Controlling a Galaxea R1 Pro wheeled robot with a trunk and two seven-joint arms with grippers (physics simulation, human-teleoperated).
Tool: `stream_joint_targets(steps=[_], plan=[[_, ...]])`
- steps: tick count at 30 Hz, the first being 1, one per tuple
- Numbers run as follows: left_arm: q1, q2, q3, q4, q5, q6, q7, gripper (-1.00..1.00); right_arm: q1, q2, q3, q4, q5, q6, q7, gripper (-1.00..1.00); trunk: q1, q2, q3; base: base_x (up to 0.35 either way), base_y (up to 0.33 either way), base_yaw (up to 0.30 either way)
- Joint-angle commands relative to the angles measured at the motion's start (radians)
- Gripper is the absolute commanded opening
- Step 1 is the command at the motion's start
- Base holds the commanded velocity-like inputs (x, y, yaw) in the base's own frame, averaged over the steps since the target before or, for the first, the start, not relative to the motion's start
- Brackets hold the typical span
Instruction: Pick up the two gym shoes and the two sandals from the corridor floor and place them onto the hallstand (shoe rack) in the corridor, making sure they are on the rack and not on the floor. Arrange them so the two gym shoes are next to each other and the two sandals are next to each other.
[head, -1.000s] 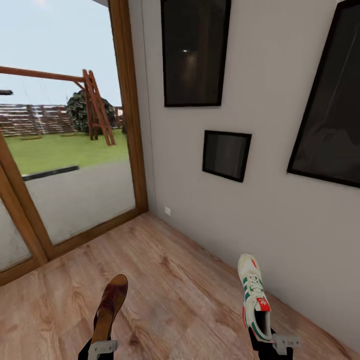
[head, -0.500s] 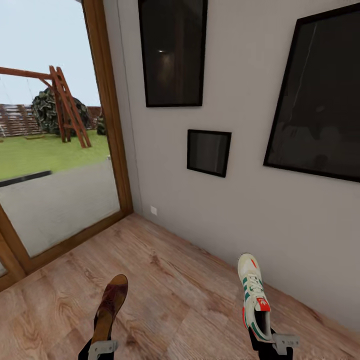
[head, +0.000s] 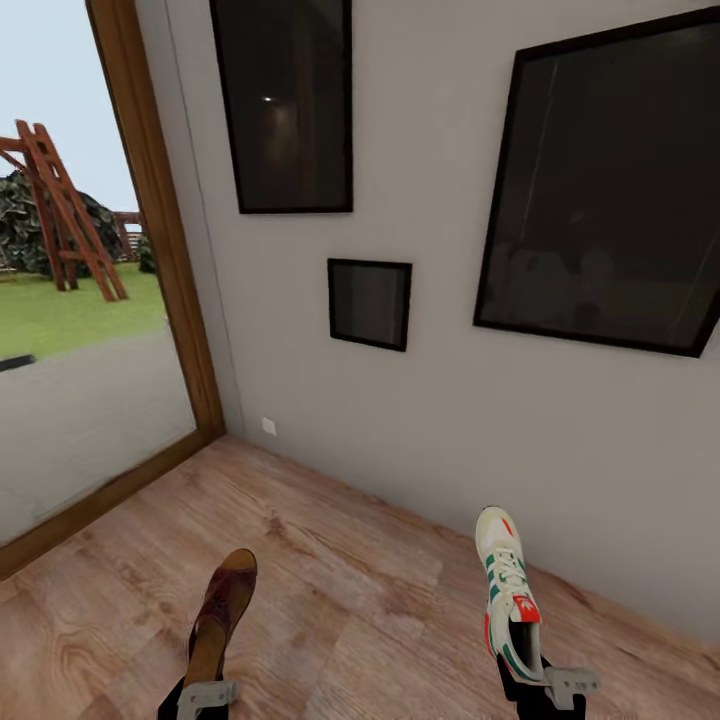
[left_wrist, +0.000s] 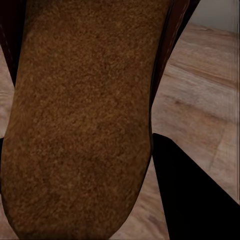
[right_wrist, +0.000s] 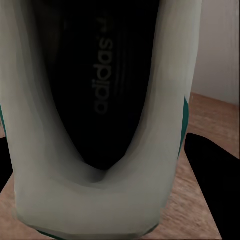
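Two shoes in hand: one sandal, one gym shoe, both lifted off the floor.
Far left: glass door with wooden frame (head: 150, 240), lawn and a wooden swing frame (head: 60, 215) outside.
Left gripper (head: 205, 693): jaws closed on the heel end of the brown sandal (head: 220, 612), toe pointing away from the robot; the left wrist view has its suede-like footbed (left_wrist: 80, 120) right up against the lens, with a dark finger (left_wrist: 195, 195) alongside.
Floor: wood planks (head: 340, 600), running to the base of the wall; no other footwear in sight on them.
Wall: pale grey, three dark framed pictures (head: 370, 302).
Right gripper (head: 545, 688): jaws clamped at the heel of the white gym shoe (head: 508, 590), green stripes and red tongue up; the right wrist view looks into its dark printed insole (right_wrist: 102, 80).
Hallstand: not in the frames.
Progress: my reading is a carry phase. One of each pair is picked up, neither placed. Second sandal and second gym shoe are yet to be fetched, then pairing on the rack.
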Motion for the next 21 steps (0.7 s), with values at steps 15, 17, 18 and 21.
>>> stream_joint_targets(steps=[15, 17, 18, 21], plan=[[0.000, -0.001, 0.006, 0.000, -0.013, -0.003, 0.003, -1.00, -0.001, 0.000, -0.009, 0.001, 0.008, -0.003, 0.004, -1.00, 0.000, 0.000, -0.007, -0.003, 0.000, -0.270], [0.000, -0.001, 0.006, 0.000, -0.013, -0.003, 0.003, -1.00, -0.001, 0.000, -0.009, 0.001, 0.008, -0.003, 0.004, -1.00, 0.000, 0.000, -0.007, -0.152, 0.043, -0.265], [0.000, -0.001, 0.006, 0.000, -0.013, -0.003, 0.003, -1.00, -0.001, 0.000, -0.009, 0.001, 0.008, -0.003, 0.004, -1.00, 0.000, 0.000, -0.008, -0.198, 0.062, -0.265], [0.000, 0.000, 0.006, 0.007, -0.014, -0.003, 0.003, -1.00, -0.001, 0.000, -0.009, 0.001, 0.008, -0.003, 0.004, -1.00, 0.000, 0.000, -0.009, -0.278, 0.096, -0.264]])
